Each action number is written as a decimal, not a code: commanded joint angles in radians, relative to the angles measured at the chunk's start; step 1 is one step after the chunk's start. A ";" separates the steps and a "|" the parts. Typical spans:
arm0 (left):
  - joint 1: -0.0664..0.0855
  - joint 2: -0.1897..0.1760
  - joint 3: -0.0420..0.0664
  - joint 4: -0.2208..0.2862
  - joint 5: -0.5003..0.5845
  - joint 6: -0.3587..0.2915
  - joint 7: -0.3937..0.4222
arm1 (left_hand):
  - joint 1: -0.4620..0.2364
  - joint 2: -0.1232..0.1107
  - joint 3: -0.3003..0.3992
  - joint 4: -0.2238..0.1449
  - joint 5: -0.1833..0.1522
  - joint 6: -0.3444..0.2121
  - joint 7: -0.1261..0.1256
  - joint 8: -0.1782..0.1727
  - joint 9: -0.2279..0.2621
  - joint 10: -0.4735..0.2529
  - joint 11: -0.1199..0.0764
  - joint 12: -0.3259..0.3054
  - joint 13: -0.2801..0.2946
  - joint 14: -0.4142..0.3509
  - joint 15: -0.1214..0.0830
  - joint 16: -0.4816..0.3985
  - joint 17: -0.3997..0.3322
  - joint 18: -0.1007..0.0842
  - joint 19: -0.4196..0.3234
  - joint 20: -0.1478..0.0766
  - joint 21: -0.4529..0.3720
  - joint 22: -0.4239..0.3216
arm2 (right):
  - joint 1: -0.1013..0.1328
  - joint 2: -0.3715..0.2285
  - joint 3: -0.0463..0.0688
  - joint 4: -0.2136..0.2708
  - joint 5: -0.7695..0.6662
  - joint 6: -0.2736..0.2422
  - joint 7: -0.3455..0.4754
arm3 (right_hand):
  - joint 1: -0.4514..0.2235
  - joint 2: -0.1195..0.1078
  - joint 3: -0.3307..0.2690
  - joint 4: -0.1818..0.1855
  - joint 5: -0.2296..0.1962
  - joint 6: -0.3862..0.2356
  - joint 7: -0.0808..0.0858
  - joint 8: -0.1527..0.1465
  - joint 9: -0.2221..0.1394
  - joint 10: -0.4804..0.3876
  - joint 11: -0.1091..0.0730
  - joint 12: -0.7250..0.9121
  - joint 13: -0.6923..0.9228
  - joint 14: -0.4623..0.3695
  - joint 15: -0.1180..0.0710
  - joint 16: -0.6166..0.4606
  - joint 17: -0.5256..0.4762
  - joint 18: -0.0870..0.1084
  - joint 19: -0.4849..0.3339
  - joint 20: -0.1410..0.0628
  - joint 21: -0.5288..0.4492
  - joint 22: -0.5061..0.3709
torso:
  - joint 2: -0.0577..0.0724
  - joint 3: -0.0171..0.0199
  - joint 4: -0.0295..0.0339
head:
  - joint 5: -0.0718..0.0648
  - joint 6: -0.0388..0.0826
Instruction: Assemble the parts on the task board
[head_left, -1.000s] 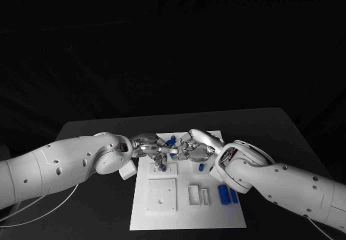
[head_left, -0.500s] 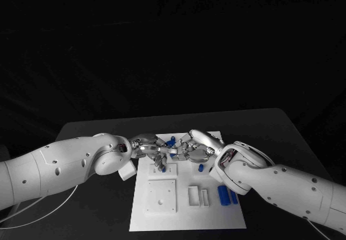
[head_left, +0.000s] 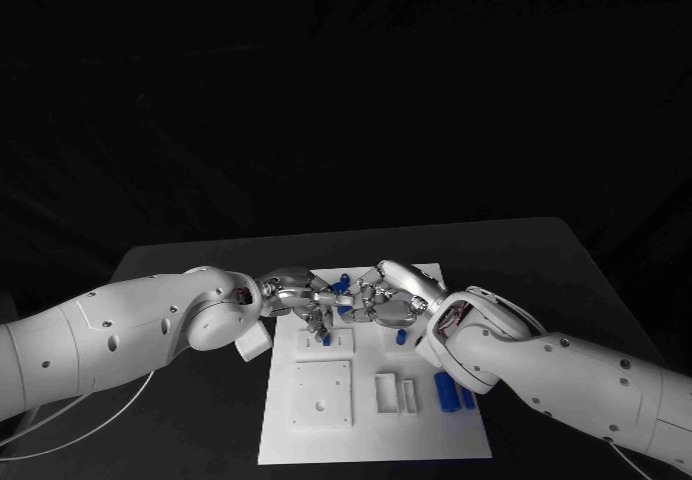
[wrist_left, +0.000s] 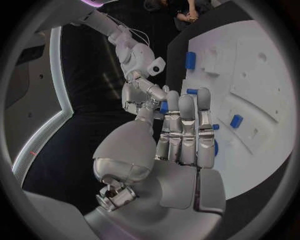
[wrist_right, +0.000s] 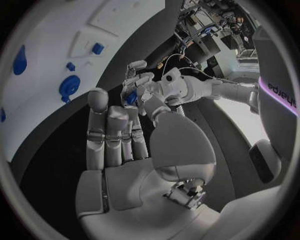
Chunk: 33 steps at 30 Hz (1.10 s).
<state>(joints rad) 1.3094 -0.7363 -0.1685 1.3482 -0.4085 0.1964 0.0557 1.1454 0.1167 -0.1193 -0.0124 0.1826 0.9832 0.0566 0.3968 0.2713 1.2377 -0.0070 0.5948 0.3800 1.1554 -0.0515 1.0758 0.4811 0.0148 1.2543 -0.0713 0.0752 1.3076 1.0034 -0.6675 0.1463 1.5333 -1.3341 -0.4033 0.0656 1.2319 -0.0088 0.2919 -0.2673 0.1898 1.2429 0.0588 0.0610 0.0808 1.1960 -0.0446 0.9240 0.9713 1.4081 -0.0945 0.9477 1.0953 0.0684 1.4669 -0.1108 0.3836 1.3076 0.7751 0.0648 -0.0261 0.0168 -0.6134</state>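
Observation:
The white task board (head_left: 375, 430) lies in the middle of the black table. Above its far end my left hand (head_left: 300, 297) and right hand (head_left: 387, 301) meet fingertip to fingertip. Between them is a small blue part (head_left: 342, 287). In the left wrist view that blue part (wrist_left: 164, 107) sits just beyond my left fingertips (wrist_left: 173, 99), at the right hand's fingers. In the right wrist view the blue part (wrist_right: 130, 98) lies at the left hand's fingers (wrist_right: 139, 80), just past my right fingertips (wrist_right: 134, 113). Whether the right hand grips it is unclear.
Two blue cylinders (head_left: 447, 390) lie side by side near the board's right edge. A blue piece (head_left: 326, 338) stands in a small white block and another (head_left: 402, 335) sits to its right. A square white plate (head_left: 322, 390) and slotted blocks (head_left: 391, 391) fill the near half.
The right forearm has not moved. Both hands stay together at the blue part above the board's far end.

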 joint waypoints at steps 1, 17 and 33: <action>0.003 0.002 0.003 0.004 0.005 0.008 0.011 | -0.011 -0.001 -0.001 0.000 0.004 -0.018 0.001 0.021 0.049 0.002 -0.003 0.005 0.000 -0.003 0.000 0.005 -0.001 0.003 -0.001 0.000 -0.001 0.011 | -0.004 -0.001 -0.002 -0.002 0.017 -0.007 -0.008 | 0.007 0.002 0.004 0.001 0.007 0.083 -0.019 0.003 0.047 0.007 0.003 -0.001 0.001 0.006 0.000 -0.004 0.001 -0.011 0.024 -0.006 0.001 0.048 | 0.000 0.0002 -0.0003 | -0.001 0.000; 0.003 -0.007 0.003 0.005 -0.002 0.015 0.010 | -0.023 -0.026 -0.008 0.000 0.008 0.008 -0.009 0.022 0.121 0.001 -0.006 0.006 -0.002 -0.008 -0.002 0.009 -0.003 0.001 -0.004 0.000 -0.001 0.011 | -0.005 -0.005 -0.002 -0.005 0.035 -0.038 -0.020 | 0.007 0.000 0.012 0.000 0.006 0.083 -0.018 0.004 0.049 0.009 0.003 -0.004 0.002 0.007 0.000 -0.002 0.002 -0.010 0.025 -0.006 0.002 0.048 | 0.000 0.0001 -0.0002 | -0.004 0.003; 0.003 -0.009 0.001 0.004 -0.027 -0.019 0.014 | -0.058 -0.047 0.001 0.007 0.030 -0.148 -0.024 0.307 0.424 -0.055 -0.010 0.092 0.032 -0.029 -0.003 0.047 0.002 -0.003 -0.009 -0.002 0.000 0.015 | -0.008 -0.005 -0.002 0.002 0.051 -0.049 -0.019 | 0.006 -0.001 0.016 0.000 0.006 0.084 -0.018 0.004 0.050 0.010 0.002 -0.004 0.004 0.007 -0.001 -0.004 0.001 -0.010 0.026 -0.006 0.002 0.048 | 0.000 -0.0001 -0.0007 | -0.004 0.004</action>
<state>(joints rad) 1.3109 -0.7468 -0.1679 1.3499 -0.4261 0.1882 0.0535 1.0879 0.0592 -0.1222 -0.0039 0.2129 0.8430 0.0337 0.7020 0.6948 1.1896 -0.0192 0.6841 0.4109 1.1341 -0.0551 1.1184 0.4827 0.0147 1.2504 -0.0752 0.0752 1.3073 0.9965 -0.6731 0.1446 1.5329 -1.2893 -0.4467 0.0485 1.2302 -0.0106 0.3018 -0.2686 0.1937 1.2461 0.0565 0.0577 0.0807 1.1976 -0.0427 0.9240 0.9740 1.4079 -0.0943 0.9477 1.0959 0.0684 1.4668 -0.1105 0.3832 1.3075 0.7752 0.0648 -0.0263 0.0136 -0.6097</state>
